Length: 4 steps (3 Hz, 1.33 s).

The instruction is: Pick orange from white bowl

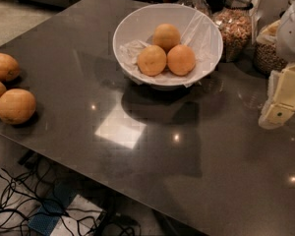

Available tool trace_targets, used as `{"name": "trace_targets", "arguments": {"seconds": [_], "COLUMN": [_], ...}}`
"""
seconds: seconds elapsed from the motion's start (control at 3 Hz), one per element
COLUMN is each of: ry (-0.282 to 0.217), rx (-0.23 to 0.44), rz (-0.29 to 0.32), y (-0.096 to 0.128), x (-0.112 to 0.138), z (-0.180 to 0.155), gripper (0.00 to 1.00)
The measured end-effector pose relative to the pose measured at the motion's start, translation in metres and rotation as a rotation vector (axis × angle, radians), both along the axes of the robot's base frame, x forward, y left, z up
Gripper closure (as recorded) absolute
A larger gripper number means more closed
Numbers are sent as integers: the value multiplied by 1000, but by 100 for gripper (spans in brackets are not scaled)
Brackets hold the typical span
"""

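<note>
The white bowl (137, 23) stands on the dark table toward the back, lined with crinkled white paper. Three oranges lie in it. The orange (181, 59) at the front right is a deeper reddish-orange. A paler one (152, 60) touches it on the left and another (166, 37) sits behind them. My gripper (276, 113) hangs at the right edge of the view, above the table, to the right of the bowl and somewhat nearer to me. It is apart from the bowl and holds nothing that I can see.
Three loose pale oranges (15, 105) lie at the table's left edge. Glass jars of grains (234, 27) stand behind and right of the bowl. The dark table (137, 146) ends near the bottom, with cables (19, 200) on the floor below.
</note>
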State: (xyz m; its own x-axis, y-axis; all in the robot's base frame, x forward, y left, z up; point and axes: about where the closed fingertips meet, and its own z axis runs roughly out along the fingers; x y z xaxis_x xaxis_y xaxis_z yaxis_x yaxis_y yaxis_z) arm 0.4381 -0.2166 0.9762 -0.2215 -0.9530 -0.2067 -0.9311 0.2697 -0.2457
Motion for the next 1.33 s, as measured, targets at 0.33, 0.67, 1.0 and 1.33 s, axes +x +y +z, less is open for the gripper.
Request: {"name": "trace_targets", "arguments": {"seconds": [0.33, 0.67, 1.0, 1.33], "ry": [0, 0, -46, -113], "rx": [0, 16, 65, 138], "rz": [0, 2, 40, 112], "y": [0, 1, 2, 17], "x": [0, 10, 40, 73], "z": [0, -2, -3, -2], "gripper": [0, 0, 0, 0]}}
